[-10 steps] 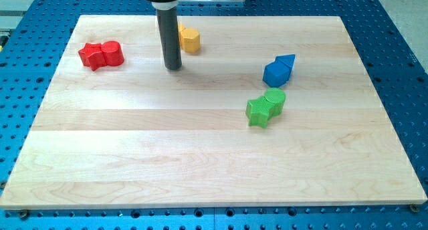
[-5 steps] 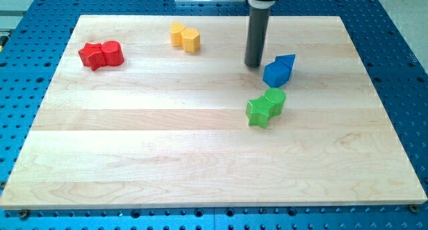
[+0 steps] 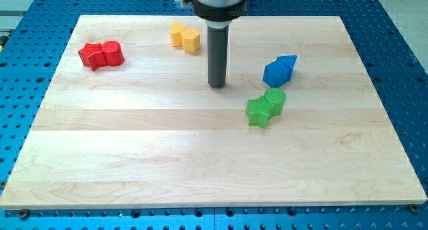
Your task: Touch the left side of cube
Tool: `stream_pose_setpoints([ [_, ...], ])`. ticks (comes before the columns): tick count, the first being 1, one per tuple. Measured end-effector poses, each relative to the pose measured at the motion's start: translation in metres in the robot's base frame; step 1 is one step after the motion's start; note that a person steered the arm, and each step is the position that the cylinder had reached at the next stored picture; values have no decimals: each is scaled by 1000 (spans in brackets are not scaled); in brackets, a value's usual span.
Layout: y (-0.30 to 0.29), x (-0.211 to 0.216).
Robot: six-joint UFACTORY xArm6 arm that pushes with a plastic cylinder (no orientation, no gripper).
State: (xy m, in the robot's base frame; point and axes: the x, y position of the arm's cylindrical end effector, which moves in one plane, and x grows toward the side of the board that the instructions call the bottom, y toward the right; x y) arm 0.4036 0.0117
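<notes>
My tip (image 3: 217,85) rests on the wooden board (image 3: 200,163), clear of every block. The blue cube (image 3: 274,73) sits to its right with a gap between them, untouched, with a blue triangular block (image 3: 287,63) against its upper right.

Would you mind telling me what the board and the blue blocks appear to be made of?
The board looks like pale wood with a smooth finish: grain and plank seams show. The blue blocks look like matte plastic, uniform in colour, though that is uncertain.

Wooden board (image 3: 134,143) carries red (image 3: 101,55), yellow (image 3: 185,37), blue (image 3: 278,71), green blocks (image 3: 265,107).
</notes>
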Motion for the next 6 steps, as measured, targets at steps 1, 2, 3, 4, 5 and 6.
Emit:
stream_pose_setpoints([
  [1, 36, 6],
  [2, 70, 6],
  [3, 88, 1],
  [4, 88, -9],
  [5, 92, -10],
  [6, 92, -10],
])
